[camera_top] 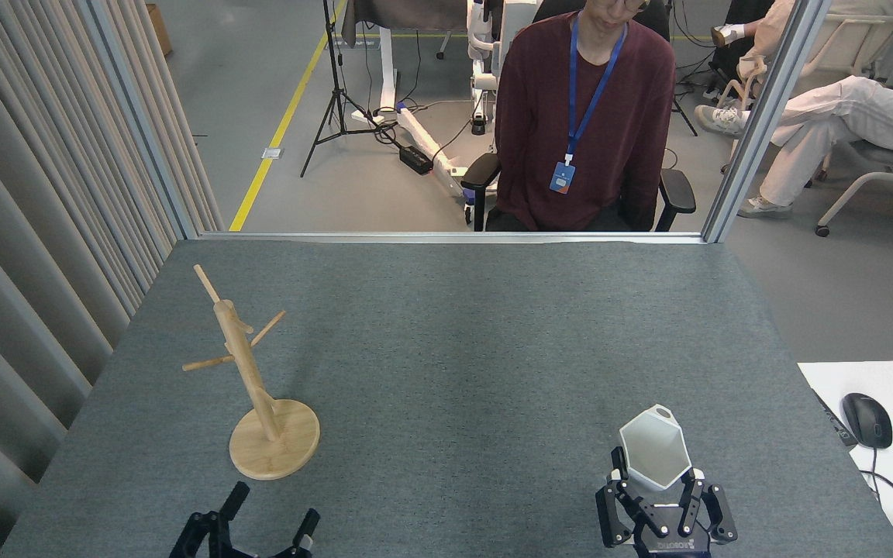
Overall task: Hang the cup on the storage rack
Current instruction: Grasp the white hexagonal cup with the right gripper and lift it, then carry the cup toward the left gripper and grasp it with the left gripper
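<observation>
A white angular cup with a hexagonal rim sits in my right gripper, which is shut on it near the table's front right; the rim faces up and away from me. The bamboo storage rack stands upright at the left on its round disc base, with thin pegs angled up from the post. My left gripper is at the bottom edge just in front of the rack's base, its two dark fingers spread apart and holding nothing.
The grey felt table ends at a metal rail at the back. A person in a maroon top sits behind it. A ribbed curtain wall runs along the left. A mouse lies on a white desk at the right.
</observation>
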